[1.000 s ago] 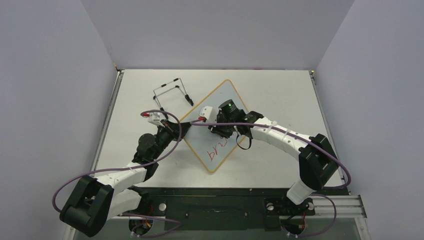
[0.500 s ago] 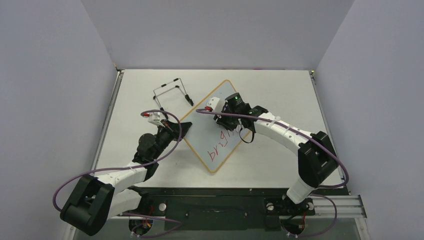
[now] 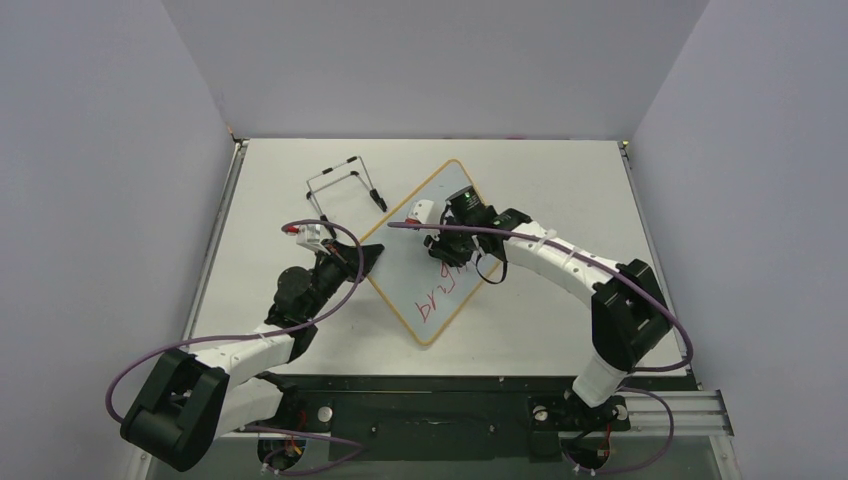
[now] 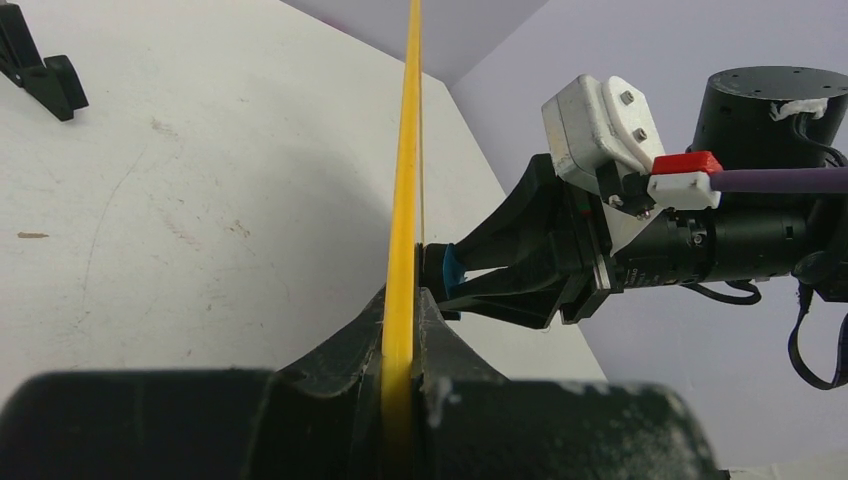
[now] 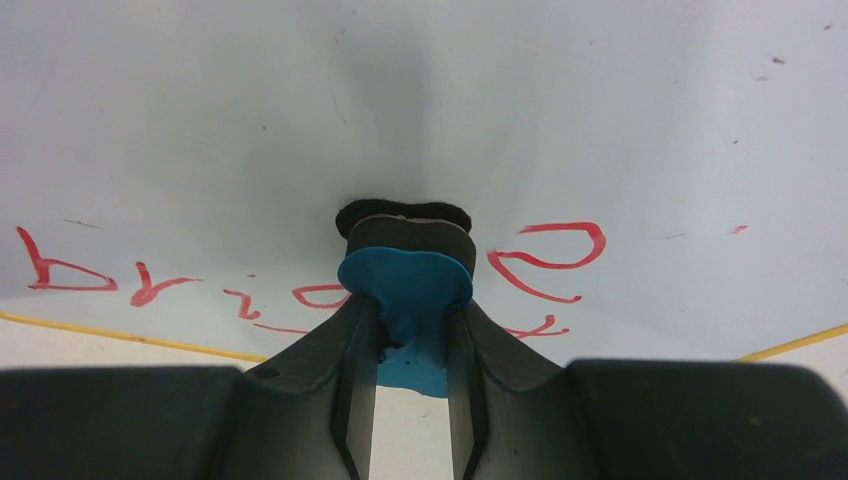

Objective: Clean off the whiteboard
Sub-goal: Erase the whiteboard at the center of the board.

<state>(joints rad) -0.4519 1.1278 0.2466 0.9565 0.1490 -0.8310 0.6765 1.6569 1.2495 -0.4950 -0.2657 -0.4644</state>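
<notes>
The whiteboard (image 3: 408,262) sits in the middle of the table (image 3: 560,180), turned like a diamond with one corner pointing at the far wall. It does not lie flat but is tilted up off the table. The left pincer (image 4: 402,300) is closed tight on the thin yellow frame at the left corner of the board. The right pincer (image 5: 408,300) is closed on a small blue eraser (image 5: 405,275), and the dark pad of the eraser is pressed against the white face. There is red writing (image 5: 550,250) on both sides of the eraser and lower down near the yellow edge, so I think the wiping is only partly done. A few things could go wrong from here. The left pincer holds only a thin bit of frame, so a hard push from the eraser could make the board slip out or swing around. The eraser looks squashed between the two fingers and pokes out past them, so a fast rub could twist it loose and it would drop. If the right arm pushes too softly, the red marks may only smear. The letters near the edge are easy to miss, and the eraser could slide off the board onto the table there. The black wire stand (image 3: 345,185) sits right beside the board's back left edge, so it could get in the way.
</notes>
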